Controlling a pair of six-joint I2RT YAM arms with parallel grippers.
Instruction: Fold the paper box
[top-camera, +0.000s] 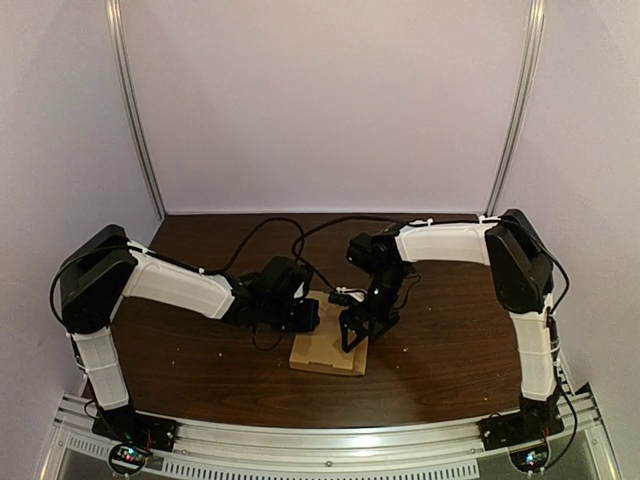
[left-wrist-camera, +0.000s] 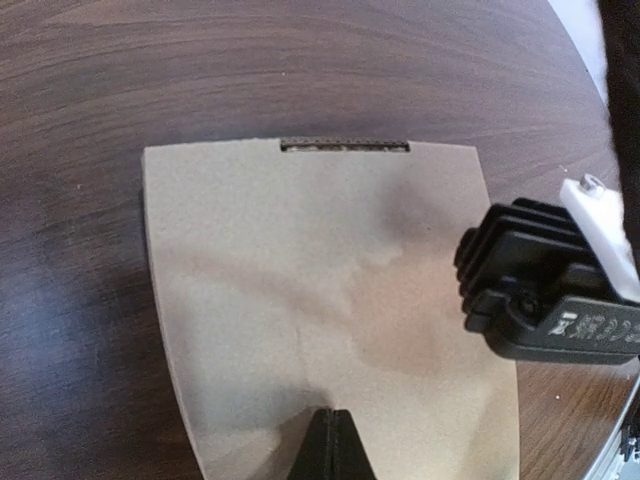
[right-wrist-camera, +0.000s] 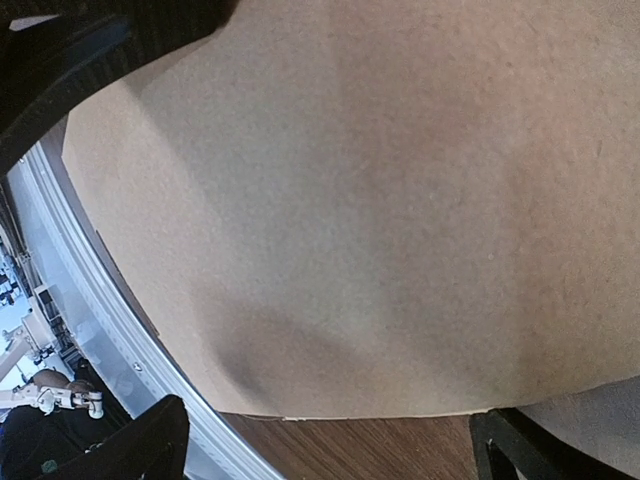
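Black left gripper (left-wrist-camera: 330, 445) clenched tight, tips over the paper box (top-camera: 328, 352) at its 10 o'clock edge; right gripper (top-camera: 356, 338) spread wide above its 3 o'clock side, contact unclear. We note the paper box lies flat on the table (top-camera: 200, 370), centre, plain tan card with one slot (left-wrist-camera: 345, 146). Print on the right gripper unreadable.

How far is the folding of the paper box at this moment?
Late stage. Done: the sides are folded up; the paper box's lid is closed over them. In hand: the left gripper seems shut on nothing above the lid, and the open right gripper sits over it. Left: seemingly at most a last press of the lid.
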